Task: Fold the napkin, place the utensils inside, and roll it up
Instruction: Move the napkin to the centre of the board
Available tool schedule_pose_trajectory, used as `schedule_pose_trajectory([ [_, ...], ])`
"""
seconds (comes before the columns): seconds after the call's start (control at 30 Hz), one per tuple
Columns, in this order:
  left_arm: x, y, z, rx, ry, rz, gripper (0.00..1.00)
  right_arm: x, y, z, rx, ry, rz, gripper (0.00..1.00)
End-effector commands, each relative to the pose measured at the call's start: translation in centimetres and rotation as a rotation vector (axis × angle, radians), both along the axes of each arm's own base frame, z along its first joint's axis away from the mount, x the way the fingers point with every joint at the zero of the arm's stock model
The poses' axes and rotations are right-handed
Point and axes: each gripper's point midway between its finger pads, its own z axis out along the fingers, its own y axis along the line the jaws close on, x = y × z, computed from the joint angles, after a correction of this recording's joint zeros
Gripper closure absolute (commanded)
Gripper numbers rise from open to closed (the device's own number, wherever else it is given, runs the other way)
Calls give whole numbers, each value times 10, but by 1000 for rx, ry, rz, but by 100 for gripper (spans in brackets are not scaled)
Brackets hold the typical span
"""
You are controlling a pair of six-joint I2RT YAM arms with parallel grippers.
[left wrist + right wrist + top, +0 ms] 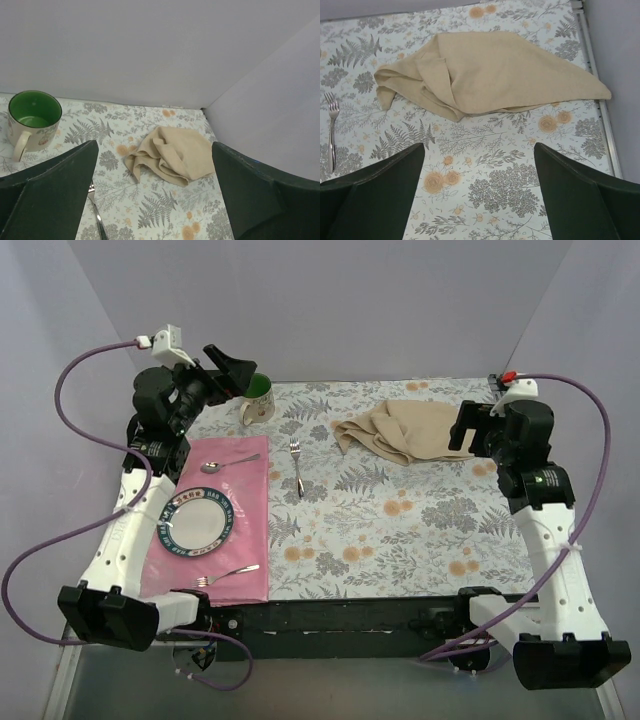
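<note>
1. While both arms are poised over the tabletop [400,540], the napkin [405,432] is seen crumpled at the upper right of the top view.
2. Left pincer [235,372] is held wide open by the mug [258,398], upper left, nothing gripped.
3. Right pincer [462,428] is spread wide, empty, just right of the napkin.
4. One fork [297,468] is laid upper centre; a spoon [228,464] and second fork [225,574] are set on the pink placemat [250,530].

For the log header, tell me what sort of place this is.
Likely a staged dining table inside a robot test booth: a floral tablecloth, a pink placemat with a plate, a mug, and plain walls around it.
</note>
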Motion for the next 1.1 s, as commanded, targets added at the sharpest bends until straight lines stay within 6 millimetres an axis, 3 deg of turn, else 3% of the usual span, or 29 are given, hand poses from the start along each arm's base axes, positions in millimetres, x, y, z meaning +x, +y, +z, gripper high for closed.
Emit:
schedule_pose_trajectory([
  [0.0,16,-34,-47,79,156,-89,2,17,23,-22,-3,78,79,1],
  [0.13,19,-73,-105,187,272,-106,2,43,81,-61,51,152,254,1],
  [0.2,22,-80,-147,288,359,-93,2,61,82,-79,1,194,201,1],
  [0.23,18,-92,-161,328,386,-113,2,74,88,-106,1,265,203,1],
  [0.27,21,-88,-176,369,418,-75,2,83,96,-108,28,277,230,1],
  [0.3,18,-87,-193,408,472,-77,3,97,100,-131,43,327,216,1],
  [0.33,20,-88,-217,437,531,-74,3,105,100,-139,48,345,206,1],
  [0.37,20,-85,-227,455,562,-58,3,120,101,-132,49,326,191,1],
  [0.4,17,-85,-240,474,597,-63,4,127,99,-154,30,388,168,1],
  [0.43,16,-86,-249,481,613,-70,4,134,97,-159,16,400,152,1],
  [0.47,16,-86,-254,484,622,-65,4,148,95,-152,5,381,139,1],
  [0.5,15,-83,-262,487,638,-59,4,154,94,-171,-1,423,136,1],
  [0.6,21,-80,-281,494,673,-11,2,180,85,-193,1,464,102,1],
  [0.67,25,-80,-302,498,746,17,2,184,73,-209,-6,526,63,2],
  [0.77,31,-84,-313,488,768,23,9,197,76,-228,18,548,66,8],
  [0.9,36,-91,-331,474,799,11,18,188,83,-253,56,615,86,24],
  [0.93,36,-95,-331,459,801,-6,18,176,87,-267,71,655,102,28],
  [1.03,37,-110,-327,411,765,-71,18,164,101,-273,129,658,155,38],
  [1.07,38,-118,-324,388,755,-109,18,149,103,-284,130,696,163,41],
])
